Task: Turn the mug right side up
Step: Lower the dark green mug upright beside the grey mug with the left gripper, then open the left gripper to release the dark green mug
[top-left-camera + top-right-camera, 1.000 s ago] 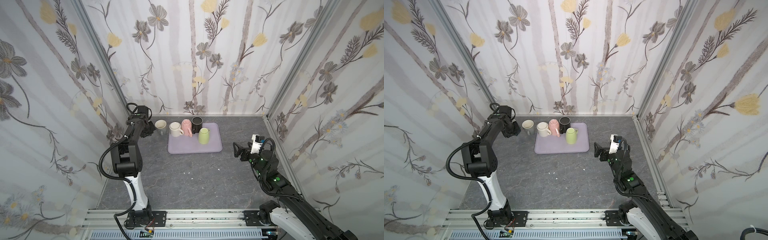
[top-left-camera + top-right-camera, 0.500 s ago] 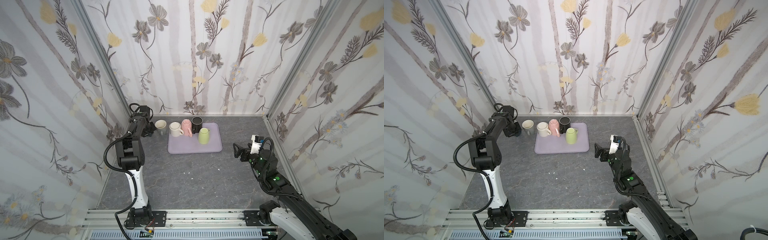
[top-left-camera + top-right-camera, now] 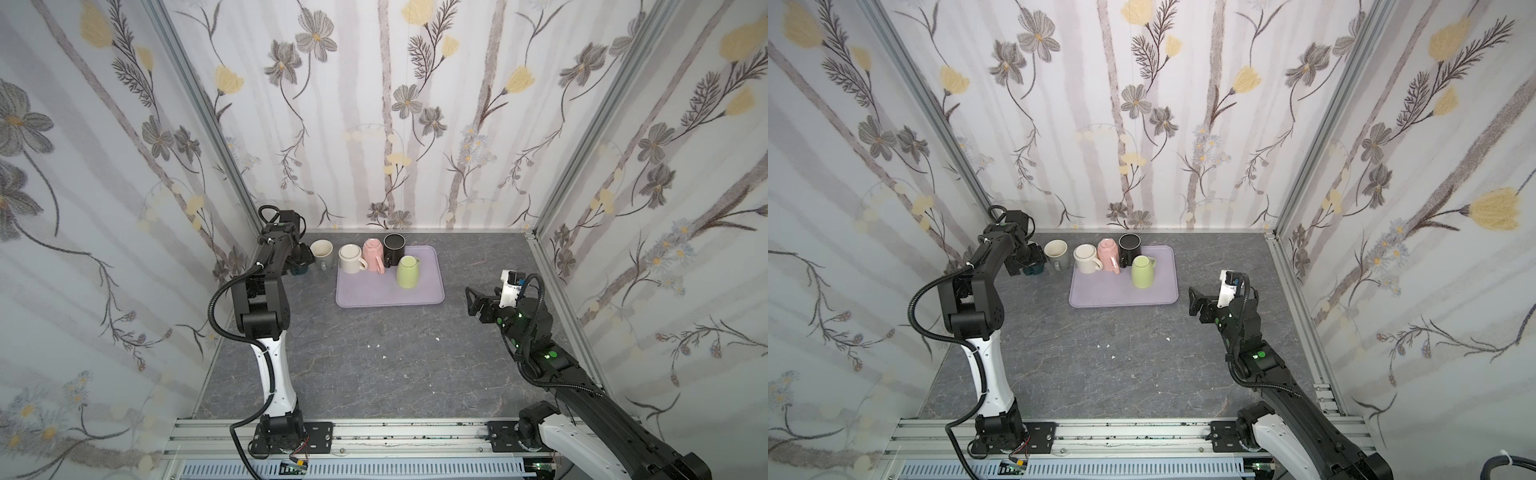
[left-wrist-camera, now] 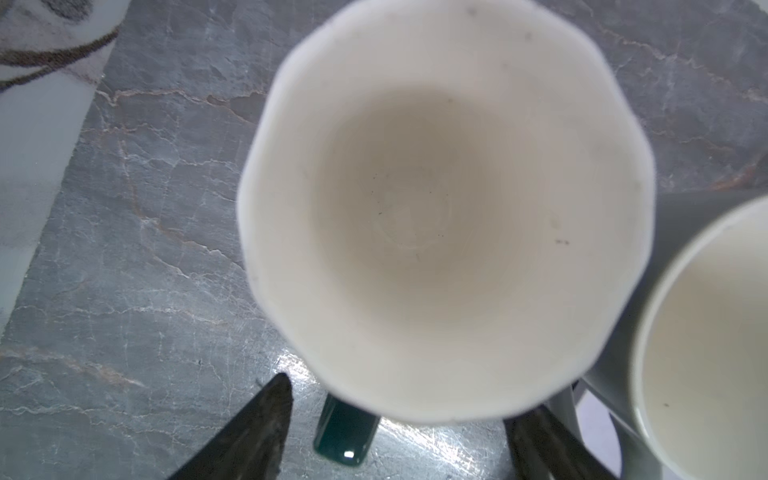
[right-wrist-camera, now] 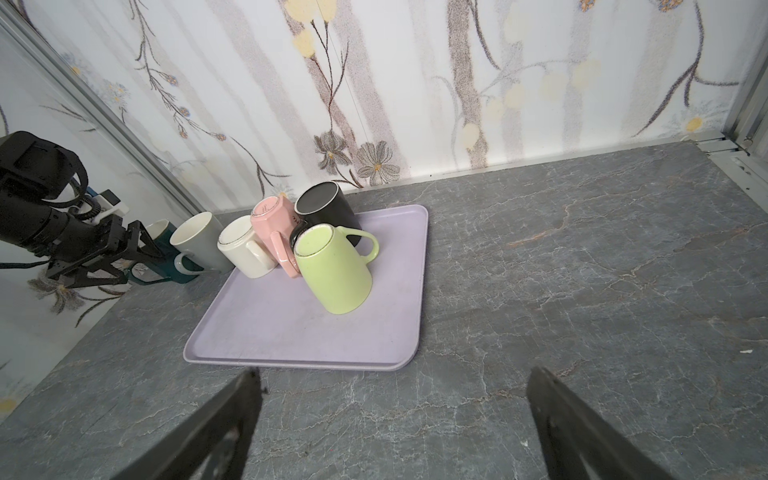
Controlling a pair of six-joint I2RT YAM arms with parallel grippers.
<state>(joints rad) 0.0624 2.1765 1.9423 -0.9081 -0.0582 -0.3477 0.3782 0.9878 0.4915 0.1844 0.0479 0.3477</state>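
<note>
**Teal mug is sitting mouth-up, left arm is hovering right over it**

So the left gripper [image 4: 403, 397] is hanging straight above the teal mug [image 4: 436, 216]. That mug is standing upright on the grey tabletop [image 4: 145, 249] in the far left corner, off the tray and just beside the grey mug [image 4: 706, 353]. In the left wrist view I'm looking right down into its white inside. The jaws are standing wide apart with the handle [image 4: 345, 436] between them, and they aren't gripping anything. I'm reading this as the letting-go end of the flip. The mug is resting on its own base, so this one's looking done to me.

The right gripper [image 5: 392, 374] is idling well away on the other side, jaws spread wide, holding nothing, facing the lilac tray [image 5: 291, 332].

Next move, I'm guessing, is lifting straight up and clear without clipping the rim or handle, since the grey mug is sitting so close. The pink mug [image 5: 270, 224], black mug [image 5: 328, 208] and green mug [image 5: 336, 274] on the tray are showing their bases, so if more need flipping, those are waiting.
</note>
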